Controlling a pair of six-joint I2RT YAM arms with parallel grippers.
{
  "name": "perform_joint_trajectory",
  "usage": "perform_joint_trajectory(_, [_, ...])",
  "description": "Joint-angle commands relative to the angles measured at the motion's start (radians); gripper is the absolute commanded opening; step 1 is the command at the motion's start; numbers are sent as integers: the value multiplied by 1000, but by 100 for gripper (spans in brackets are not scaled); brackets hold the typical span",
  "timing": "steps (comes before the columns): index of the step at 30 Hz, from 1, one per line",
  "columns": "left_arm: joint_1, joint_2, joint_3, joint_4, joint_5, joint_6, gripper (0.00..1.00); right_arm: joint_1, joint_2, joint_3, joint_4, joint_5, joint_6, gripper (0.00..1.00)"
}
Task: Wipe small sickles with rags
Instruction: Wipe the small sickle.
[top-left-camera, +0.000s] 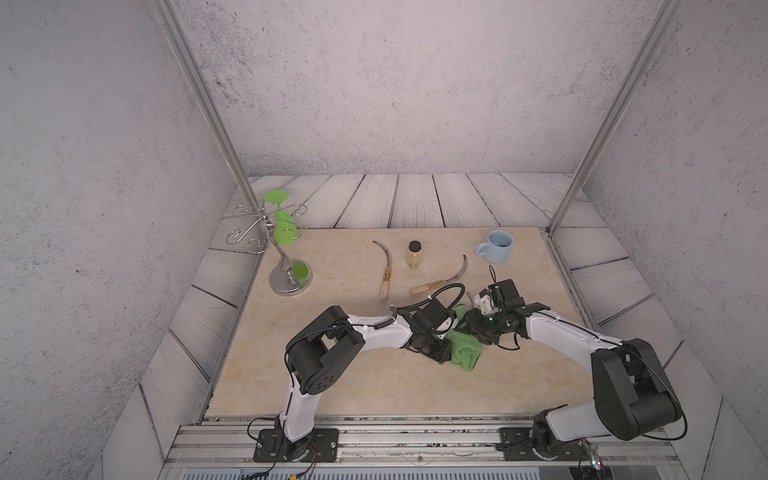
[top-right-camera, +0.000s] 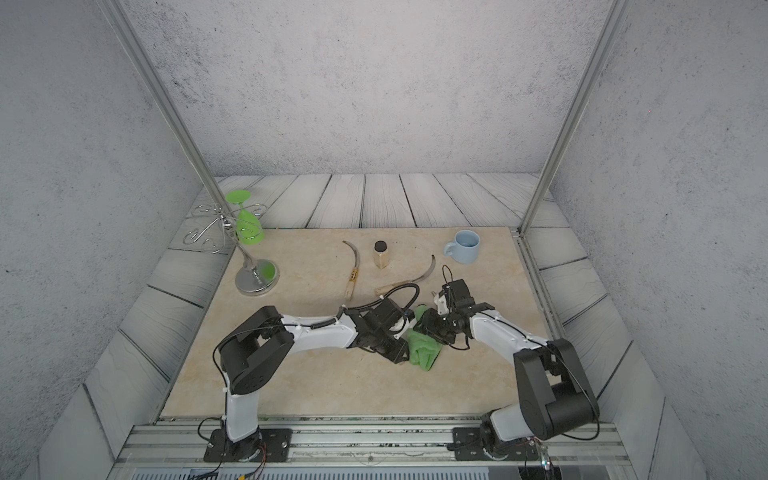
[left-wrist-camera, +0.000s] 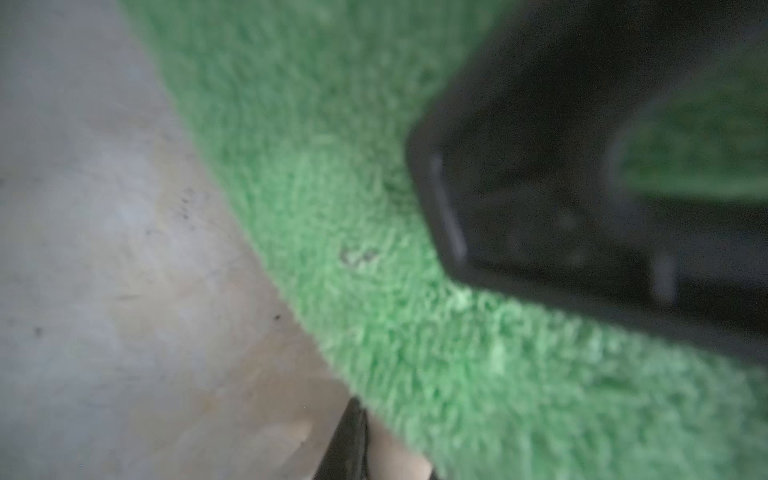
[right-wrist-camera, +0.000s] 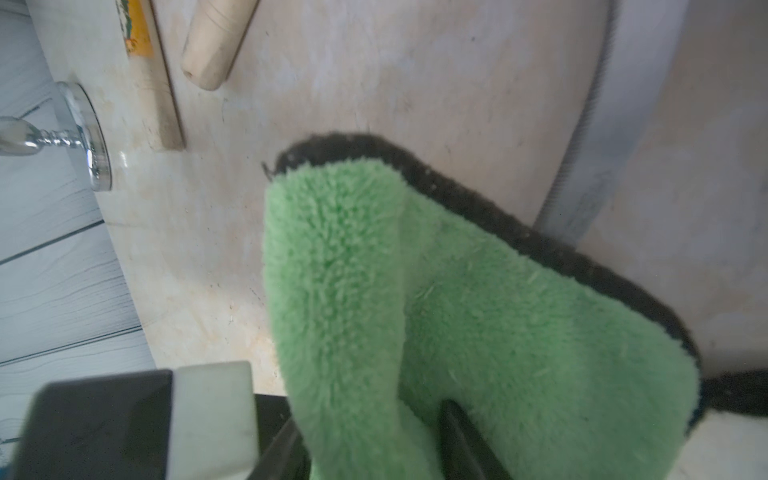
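Locate the labelled sickle (top-left-camera: 386, 272) and the second sickle (top-left-camera: 424, 287) lying apart on the surface (top-left-camera: 332, 386), toward its far edge. Neither touches the rag (top-left-camera: 465, 353), which hangs bunched between the claws, right of the surface's middle. The left claw (top-left-camera: 441, 353) is closed, pressed against the rag; you cannot tell what it pinches. The right claw (top-left-camera: 467, 326) straddles a fold of the rag, but you cannot tell whether it clamps. The third sickle is partly hidden between the claws. Judge the wiping as partway through, with these two sickles either done or waiting.

Free tabletop (top-left-camera: 353, 386) nearside; jar (top-left-camera: 414, 254) between sickles (top-left-camera: 387, 276)
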Motion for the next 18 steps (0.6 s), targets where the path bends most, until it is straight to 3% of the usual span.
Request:
perform_joint_trajectory(1, [5,32,8,-32,-25,-8,0,32,-63,-15,-83,58,-7,52])
perform_joint_trajectory(4, [4,34,11,-27,-25,-15,0,55,-91,-48,-80,69,10,48])
perform_joint_trajectory(10, [6,35,13,-22,-29,-26,0,106,1,-97,3,43,39,22])
perform_joint_trajectory(14, [5,36,12,-19,-21,-29,0,125,82,-90,62,32,51,14])
perform_joint_trajectory(18, [3,32,3,-21,-17,-26,0,125,133,-54,56,83,43,12])
